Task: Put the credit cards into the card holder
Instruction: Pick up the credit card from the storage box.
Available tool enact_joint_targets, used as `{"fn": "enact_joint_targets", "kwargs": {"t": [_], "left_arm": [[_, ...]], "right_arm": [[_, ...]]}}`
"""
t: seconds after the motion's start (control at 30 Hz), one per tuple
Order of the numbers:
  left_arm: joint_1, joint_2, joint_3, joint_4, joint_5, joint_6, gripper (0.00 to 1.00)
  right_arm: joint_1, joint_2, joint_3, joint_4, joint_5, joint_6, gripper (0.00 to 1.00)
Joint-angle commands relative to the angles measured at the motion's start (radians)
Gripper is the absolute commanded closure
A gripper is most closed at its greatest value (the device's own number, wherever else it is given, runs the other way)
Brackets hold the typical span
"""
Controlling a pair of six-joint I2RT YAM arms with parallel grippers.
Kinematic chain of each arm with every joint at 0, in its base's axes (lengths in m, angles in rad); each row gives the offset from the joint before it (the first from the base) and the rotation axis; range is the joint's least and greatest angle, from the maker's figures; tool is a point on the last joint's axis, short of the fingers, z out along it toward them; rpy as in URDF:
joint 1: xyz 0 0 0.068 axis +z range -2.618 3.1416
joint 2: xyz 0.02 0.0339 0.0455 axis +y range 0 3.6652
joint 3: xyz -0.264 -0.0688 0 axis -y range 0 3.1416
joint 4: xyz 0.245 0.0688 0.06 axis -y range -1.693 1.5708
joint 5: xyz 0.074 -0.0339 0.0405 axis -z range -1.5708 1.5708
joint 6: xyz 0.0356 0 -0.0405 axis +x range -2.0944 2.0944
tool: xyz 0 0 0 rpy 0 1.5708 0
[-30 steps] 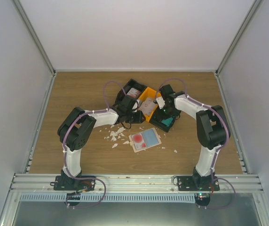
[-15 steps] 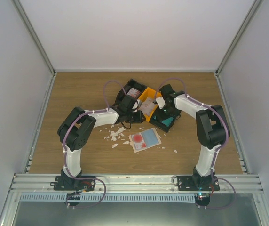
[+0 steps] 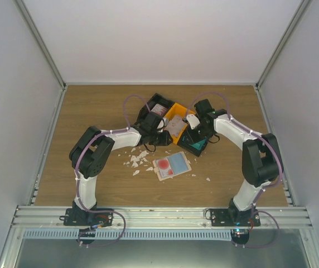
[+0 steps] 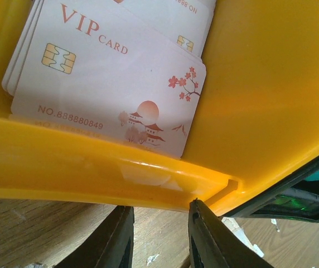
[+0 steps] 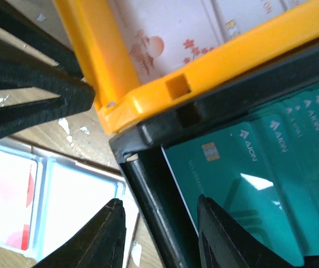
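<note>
The card holder (image 3: 159,177) lies open on the table, with a white card with a red mark (image 3: 165,167) and an empty light blue pocket (image 3: 178,162) in it. White VIP credit cards (image 4: 109,72) are stacked in the orange bin (image 4: 260,84). Teal credit cards (image 5: 260,167) lie in a black bin (image 5: 154,184). My left gripper (image 4: 158,207) is open and empty, low at the orange bin's near wall. My right gripper (image 5: 159,201) is open and straddles the black bin's wall. One finger is above a teal card, the other towards the holder's empty pocket (image 5: 70,195).
A second black bin (image 3: 158,109) with cards stands behind the orange bin (image 3: 177,111). White scraps (image 3: 137,159) lie scattered left of the holder, and a few (image 3: 208,179) to its right. Grey walls enclose the table.
My right arm's elbow has swung out to the right and its jaws have narrowed over the black bin. The left arm and the holder have not moved.
</note>
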Motion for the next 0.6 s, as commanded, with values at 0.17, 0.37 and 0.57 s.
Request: {"fn": "enact_joint_targets", "kwargs": {"t": [0.17,0.37,0.57], "left_arm": [[0.007,0.017,0.031,0.014,-0.013,0.018,0.7],[0.007,0.015,0.03,0.012,-0.016,0.016,0.7],[0.007,0.003,0.018,0.019,-0.021,0.015,0.71]], "right_arm": [[0.01,-0.035,-0.068,-0.016,-0.053,0.007,0.64],[0.011,-0.006,-0.055,-0.017,0.001,0.016,0.63],[0.015,0.027,-0.039,-0.019,0.004,0.011,0.71]]}}
